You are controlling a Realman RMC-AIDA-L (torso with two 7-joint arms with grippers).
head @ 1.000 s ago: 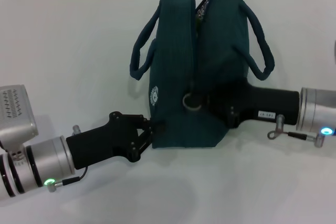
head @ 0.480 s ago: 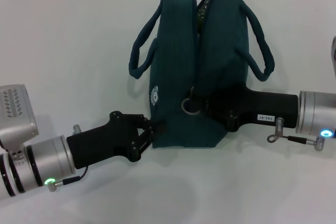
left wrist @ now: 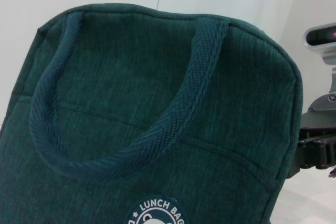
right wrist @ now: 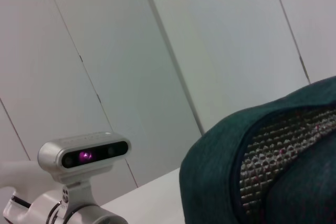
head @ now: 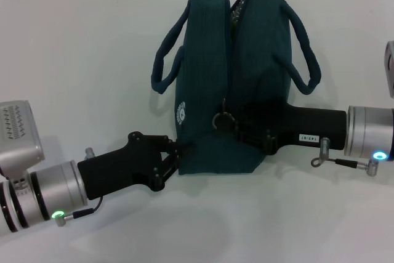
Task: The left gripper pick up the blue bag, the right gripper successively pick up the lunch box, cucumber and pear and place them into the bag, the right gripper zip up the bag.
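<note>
Nearest the robot, the left gripper [head: 174, 154], black with two fingers on a silver cylindrical arm carrying a green ring light, reaches in from the near left of the bag, and its fingers are clamped together on the lower near corner of the dark teal-blue soft fabric bag [head: 209, 90]. The bag stands upright on the white counter [head: 92, 60], its small round white logo [head: 180, 114] just above the left gripper's pinch.

On the bag's other side, the right gripper [head: 237, 124], black with a white label on its housing and a silver arm behind, presses against the bag's near end at the lower stretch of the zipper, right beside the metal ring pull [head: 221, 119]; whether its fingers are apart or together cannot be told, as they merge with the dark fabric.

Farther up, two loop handles [head: 165, 60] hang off either side of the bag. At the far top the zipper gapes, showing silvery quilted lining [right wrist: 273, 156] inside the bag's mouth.
</note>
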